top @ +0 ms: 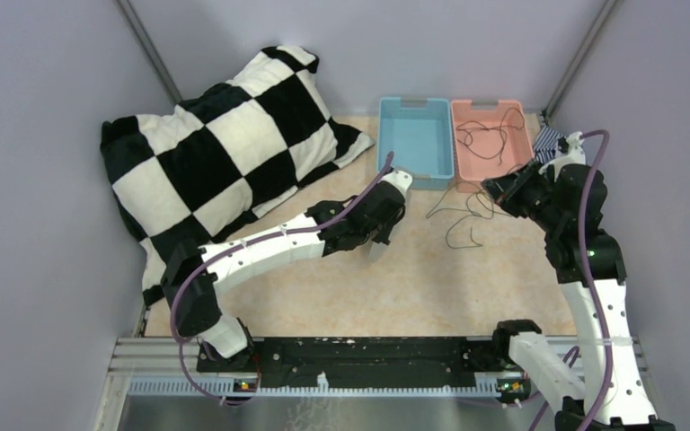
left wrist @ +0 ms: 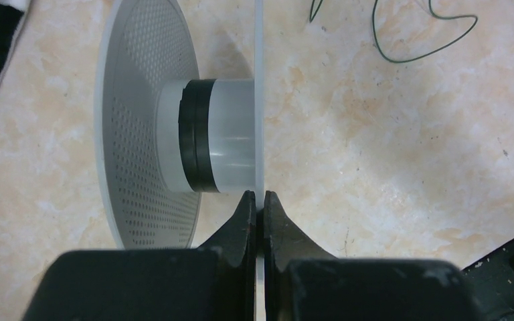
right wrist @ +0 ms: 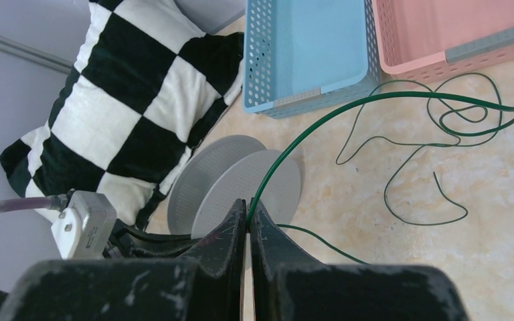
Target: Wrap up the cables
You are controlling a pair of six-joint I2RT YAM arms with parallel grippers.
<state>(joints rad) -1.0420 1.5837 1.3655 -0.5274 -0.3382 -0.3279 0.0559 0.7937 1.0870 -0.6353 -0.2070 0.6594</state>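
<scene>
On the tabletop, left gripper jaws clamp the spool flange, right gripper jaws pinch the cable; slack loops may snag the pink basket.

Top view sat high above and behind the arm bases, looking down and forward over the whole table from far off. Left wrist view looked past the left gripper, very close on the spool. Right wrist view looked past the right gripper from the right toward the far left, mid range. Both wrist views shared spool and cable loops. Top and right wrist shared pillow and blue bin.
</scene>
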